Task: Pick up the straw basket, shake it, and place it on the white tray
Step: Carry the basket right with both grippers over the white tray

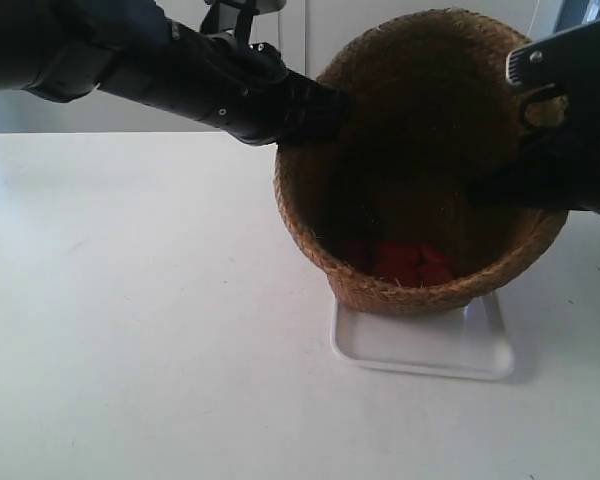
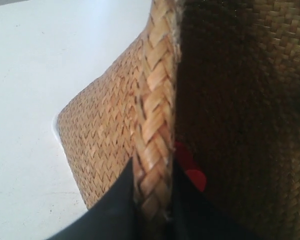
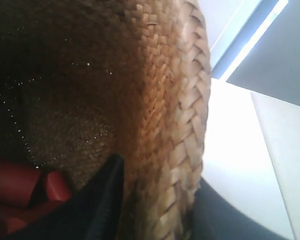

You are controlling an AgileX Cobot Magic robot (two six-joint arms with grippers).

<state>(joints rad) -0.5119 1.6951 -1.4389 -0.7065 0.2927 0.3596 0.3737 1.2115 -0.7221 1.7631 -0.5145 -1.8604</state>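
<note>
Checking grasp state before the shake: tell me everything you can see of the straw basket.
The straw basket is brown woven straw, bucket-shaped, with a thick braided rim. It is tipped, mouth toward the exterior camera, showing red items at the bottom. The left gripper and the right gripper each pinch the rim on opposite sides, one finger inside, one outside. Its lower edge sits over the white tray's far side; contact cannot be told.

The brown woven basket (image 1: pixel 420 170) with a flared braided rim is tilted, its mouth facing the exterior camera. It covers the far part of the flat, glossy white tray (image 1: pixel 430 350).
</note>
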